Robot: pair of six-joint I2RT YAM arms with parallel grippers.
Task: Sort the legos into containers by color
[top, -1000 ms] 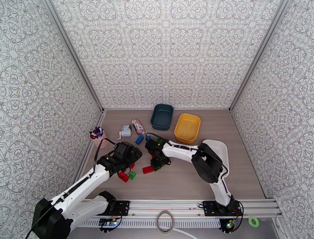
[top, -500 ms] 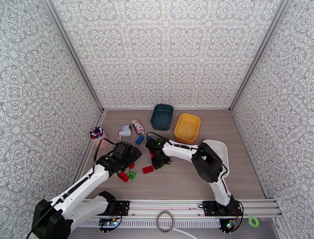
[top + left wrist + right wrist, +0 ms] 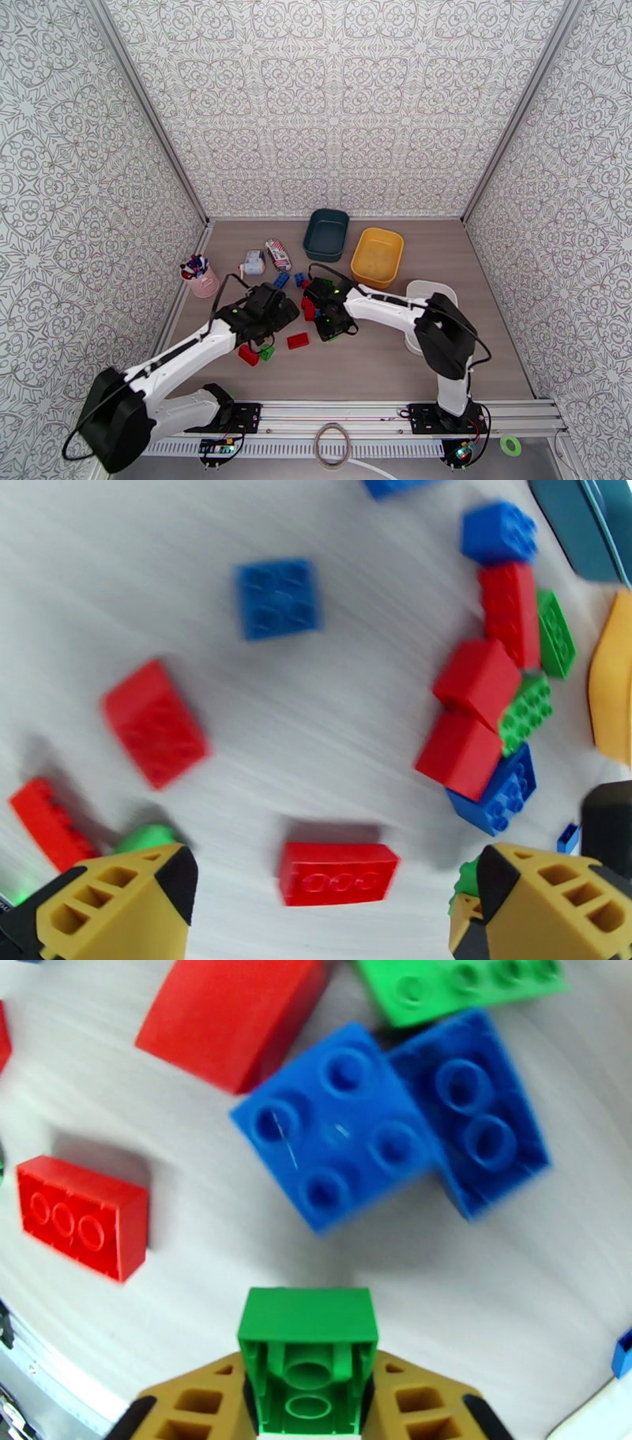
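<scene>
Carrying the green lego point(image 3: 308, 1331) risks a twist or a drop, I judge, since the right claw point(image 3: 308, 1402) pinches it only at the fingertips. The left claw point(image 3: 332, 875), spread wide low over the same heap in the middle of the surface point(image 3: 371, 355), could bump it or scatter bricks. One teal bin point(image 3: 327, 211) and one yellow bin point(image 3: 379, 230) stand at the far edge and one white tray point(image 3: 433, 286) toward the right edge, no brick seen in any. The loose legos point(image 3: 336, 871) in the left wrist view number six red, four green and at least four blue.
</scene>
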